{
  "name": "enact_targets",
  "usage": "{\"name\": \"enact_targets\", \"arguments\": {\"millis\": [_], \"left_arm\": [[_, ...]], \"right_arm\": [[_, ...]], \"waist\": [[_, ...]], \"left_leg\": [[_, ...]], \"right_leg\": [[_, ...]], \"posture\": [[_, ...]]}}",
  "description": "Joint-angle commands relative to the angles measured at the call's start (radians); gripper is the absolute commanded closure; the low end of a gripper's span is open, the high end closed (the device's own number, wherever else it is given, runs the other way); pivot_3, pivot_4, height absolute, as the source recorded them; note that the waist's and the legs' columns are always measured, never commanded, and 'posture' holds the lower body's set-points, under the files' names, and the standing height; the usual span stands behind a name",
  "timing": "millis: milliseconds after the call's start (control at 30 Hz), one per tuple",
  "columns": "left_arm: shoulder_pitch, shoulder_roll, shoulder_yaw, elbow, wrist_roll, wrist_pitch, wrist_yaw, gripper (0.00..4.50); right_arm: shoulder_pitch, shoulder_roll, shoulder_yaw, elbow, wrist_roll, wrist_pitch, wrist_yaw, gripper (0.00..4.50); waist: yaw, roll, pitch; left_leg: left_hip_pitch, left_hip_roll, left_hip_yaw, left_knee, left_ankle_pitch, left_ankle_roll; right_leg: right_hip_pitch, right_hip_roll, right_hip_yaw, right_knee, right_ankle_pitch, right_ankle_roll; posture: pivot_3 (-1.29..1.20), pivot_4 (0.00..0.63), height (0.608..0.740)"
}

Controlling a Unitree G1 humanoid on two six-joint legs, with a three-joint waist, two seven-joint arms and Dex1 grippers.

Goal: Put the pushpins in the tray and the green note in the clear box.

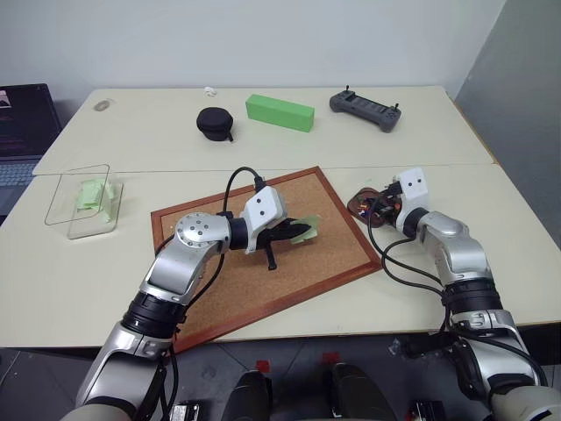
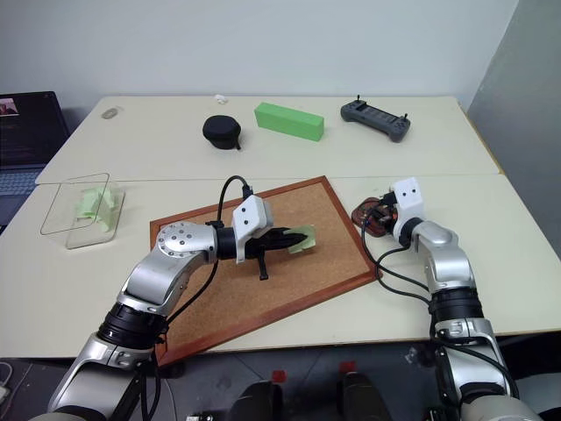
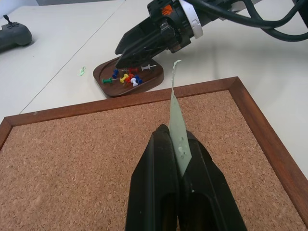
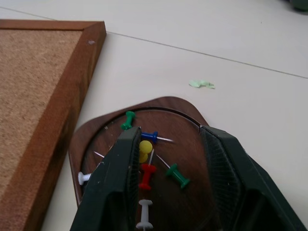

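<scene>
Left gripper (image 3: 179, 144) pinches green note (image 3: 176, 120); right gripper (image 4: 168, 159) gapes over tray (image 4: 187, 120).

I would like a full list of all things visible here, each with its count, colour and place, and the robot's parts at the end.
table: one, cream, under everything.
cork board: one, brown with wood frame, centre front.
green note: one, pale green, held above the cork board.
tray: one, dark reddish-brown, beside the board's right corner.
pushpins: several, green, blue, red, yellow, white, in the tray.
clear box: one, transparent, left, with pale green paper inside.
green block: one, bright green, far centre.
black pouch: one, black, left of the block.
controller: one, dark grey, far right.
laptop: one, dark, far left edge.
left gripper: jaws shut on the note.
right gripper: jaws open over the tray.
</scene>
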Motion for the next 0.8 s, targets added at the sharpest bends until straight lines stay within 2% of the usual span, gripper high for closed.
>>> {"name": "enact_targets", "arguments": {"millis": [33,233,433,667,733,800], "left_arm": [[-0.013,0.000,0.024,-0.027,-0.004,-0.008,0.003,4.50],[-0.019,-0.003,0.024,-0.021,-0.004,-0.008,0.004,4.50],[-0.022,0.000,0.034,-0.020,-0.010,-0.004,0.004,4.50],[-0.030,0.022,0.092,-0.013,-0.032,0.029,0.015,4.50],[-0.016,0.037,0.132,-0.035,-0.051,0.067,0.032,4.50],[0.002,0.052,0.171,-0.066,-0.071,0.110,0.052,4.50]], "right_arm": [[-0.024,-0.014,-0.003,-0.009,-0.003,-0.029,-0.002,2.45],[-0.030,-0.016,-0.005,-0.003,-0.003,-0.036,-0.001,2.45],[-0.013,-0.027,-0.023,-0.093,0.037,-0.011,0.033,2.45],[0.077,-0.092,-0.016,-0.372,0.162,0.069,0.198,2.45],[0.117,-0.127,-0.035,-0.511,0.256,0.131,0.266,2.45],[0.142,-0.151,-0.053,-0.618,0.341,0.190,0.305,2.12]], "waist": [[0.000,0.000,0.000],[0.000,0.000,0.000],[0.000,0.000,0.000],[0.001,0.000,0.000],[0.002,0.000,0.000],[0.001,0.000,0.000]], "left_leg": [[0.000,0.000,0.000,0.000,0.000,0.000],[0.000,0.000,0.000,0.000,0.000,0.000],[0.000,0.000,0.000,0.000,0.000,0.000],[0.000,0.000,-0.001,0.000,0.000,0.000],[0.000,0.000,-0.001,0.000,0.000,0.000],[-0.001,0.001,-0.002,0.000,0.000,0.000]], "right_leg": [[0.000,0.000,0.000,0.000,0.000,0.000],[0.000,0.000,0.000,0.000,0.000,0.000],[0.000,0.000,0.000,0.000,0.000,0.000],[0.000,0.000,-0.001,0.000,0.000,0.000],[0.000,0.000,-0.001,0.000,0.000,0.000],[0.000,0.000,-0.001,0.000,0.000,0.000]], "posture": [[0.00,0.150,0.740],[0.00,0.150,0.740],[0.00,0.150,0.740],[0.00,0.150,0.740],[0.00,0.150,0.740],[0.00,0.150,0.740]]}}
